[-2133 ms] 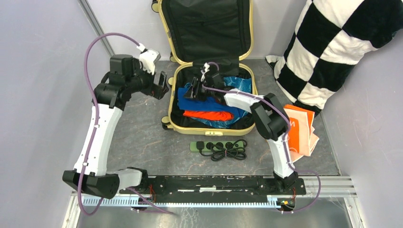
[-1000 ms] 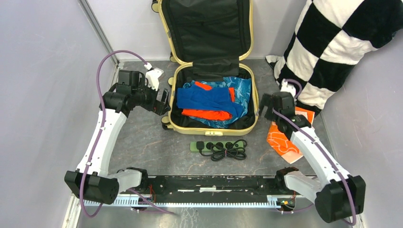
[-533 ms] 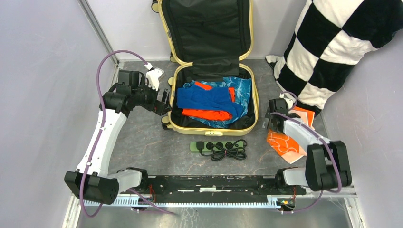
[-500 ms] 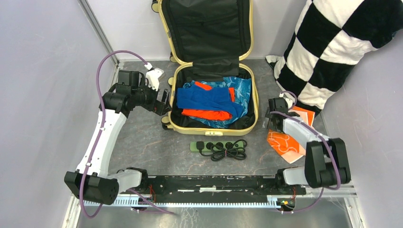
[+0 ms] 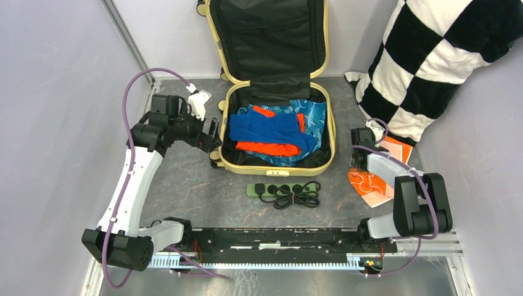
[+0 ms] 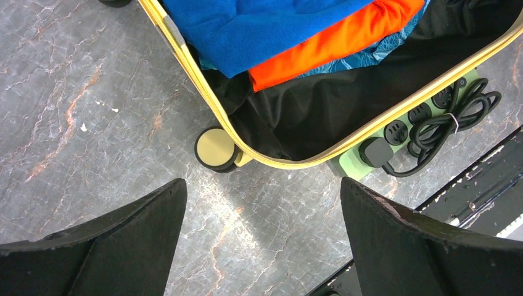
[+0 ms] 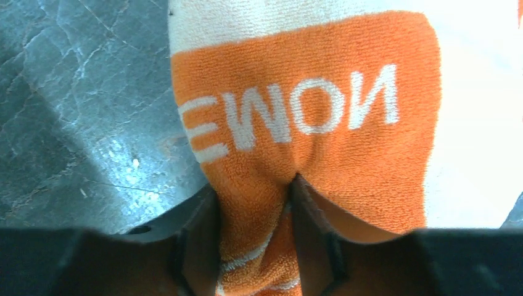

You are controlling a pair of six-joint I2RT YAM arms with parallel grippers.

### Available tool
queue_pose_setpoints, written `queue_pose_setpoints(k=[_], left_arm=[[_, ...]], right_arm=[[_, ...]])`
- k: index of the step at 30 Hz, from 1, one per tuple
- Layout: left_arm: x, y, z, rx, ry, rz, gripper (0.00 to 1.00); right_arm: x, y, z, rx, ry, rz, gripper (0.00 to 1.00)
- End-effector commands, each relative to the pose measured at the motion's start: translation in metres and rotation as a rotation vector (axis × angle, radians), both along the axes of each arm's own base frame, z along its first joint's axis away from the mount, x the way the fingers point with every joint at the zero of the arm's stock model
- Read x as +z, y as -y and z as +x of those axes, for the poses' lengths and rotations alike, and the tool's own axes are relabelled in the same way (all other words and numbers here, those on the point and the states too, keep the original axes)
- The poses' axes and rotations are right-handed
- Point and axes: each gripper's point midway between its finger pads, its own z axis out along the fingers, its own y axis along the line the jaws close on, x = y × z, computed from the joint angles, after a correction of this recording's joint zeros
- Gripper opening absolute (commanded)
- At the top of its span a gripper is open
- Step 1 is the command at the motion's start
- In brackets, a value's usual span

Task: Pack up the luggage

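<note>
i found the luggage (image 5: 274, 169) (image 6: 296, 164) lying open at the far middle of the tabletop (image 5: 185, 185), its lid standing upright against the back wall. a blue garment (image 5: 271, 128) lay on top inside the lower shell, with an orange garment (image 5: 268, 148) under its near edge. a power strip (image 5: 284, 191) (image 6: 425, 117) with coiled cord lay just beside the near rim.

the left hand (image 5: 210, 132) (image 6: 262, 185) was released, fingers spread wide, hovering above the tabletop by the luggage's near left corner, over a wheel (image 6: 216, 148). it held nothing.

the right hand (image 5: 359, 166) (image 7: 253, 240) was right of the luggage and apart from it, clenched on a fold of an orange-and-white towel (image 5: 370, 187) (image 7: 308, 142) lying on the tabletop. white lettering showed on the towel's orange band.

a checkered pillow (image 5: 432, 61) stood in the far right corner.
</note>
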Motion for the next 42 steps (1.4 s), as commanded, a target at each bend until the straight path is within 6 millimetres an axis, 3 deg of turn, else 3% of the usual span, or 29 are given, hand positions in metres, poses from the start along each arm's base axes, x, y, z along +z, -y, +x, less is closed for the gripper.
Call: queue_pose_setpoints(k=[1, 4, 9, 14, 19, 24, 28, 32, 34, 38, 42], left_arm=[[0.008, 0.001, 0.004, -0.029, 0.054, -0.002, 1.0], [0.006, 0.001, 0.003, -0.027, 0.05, -0.001, 1.0], [0.006, -0.002, 0.004, -0.021, 0.06, 0.018, 1.0], [0.017, -0.007, 0.008, 0.002, 0.076, 0.035, 1.0], [0.025, -0.007, 0.007, 0.012, 0.084, 0.026, 1.0], [0.028, -0.009, 0.007, 0.025, 0.086, 0.032, 1.0], [0.026, -0.012, 0.008, 0.037, 0.085, 0.048, 1.0], [0.023, -0.013, 0.008, 0.04, 0.076, 0.05, 1.0], [0.022, -0.013, 0.008, 0.042, 0.076, 0.052, 1.0], [0.021, -0.017, 0.009, 0.049, 0.087, 0.074, 1.0], [0.017, -0.022, 0.009, 0.053, 0.092, 0.104, 1.0]], right_arm=[[-0.018, -0.012, -0.023, 0.005, -0.042, 0.087, 0.35], [-0.004, -0.017, -0.016, 0.004, 0.02, 0.142, 0.2], [0.04, -0.032, 0.008, 0.028, 0.218, 0.272, 0.18], [0.097, -0.041, 0.031, 0.099, 0.394, 0.322, 0.01], [0.168, -0.048, 0.052, 0.166, 0.593, 0.34, 0.0], [0.219, -0.094, 0.079, 0.308, 0.68, 0.441, 0.0], [0.246, -0.157, 0.095, 0.439, 0.672, 0.398, 0.0], [0.249, -0.212, 0.11, 0.514, 0.646, 0.406, 0.0], [0.236, -0.238, 0.119, 0.549, 0.589, 0.399, 0.0], [0.187, -0.282, 0.135, 0.577, 0.433, 0.363, 0.0], [0.145, -0.32, 0.137, 0.595, 0.338, 0.361, 0.0]])
